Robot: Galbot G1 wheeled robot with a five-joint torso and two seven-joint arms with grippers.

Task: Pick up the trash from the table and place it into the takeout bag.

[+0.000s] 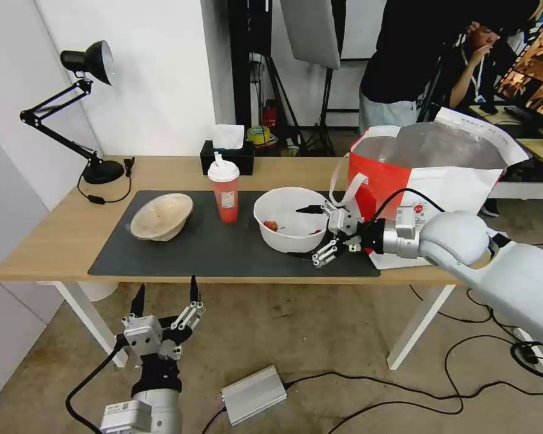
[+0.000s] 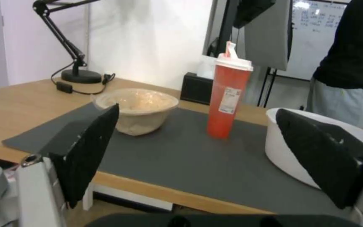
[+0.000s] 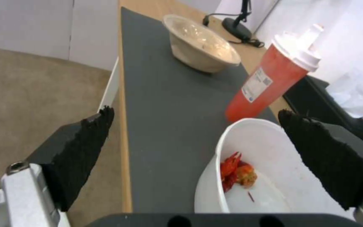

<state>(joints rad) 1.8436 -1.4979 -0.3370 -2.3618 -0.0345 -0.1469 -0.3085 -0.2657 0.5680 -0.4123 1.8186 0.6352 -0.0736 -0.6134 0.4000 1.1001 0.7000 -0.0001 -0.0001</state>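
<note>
The white bowl [image 1: 289,218] sits on the mat's right half, near the takeout bag [image 1: 425,166]. My right gripper [image 1: 312,235] hovers over its front rim, jaws spread wide. I should settle one finger inside, one outside, then close gently so the scraps don't spill. My left gripper [image 1: 166,297] waits low, open.
</note>
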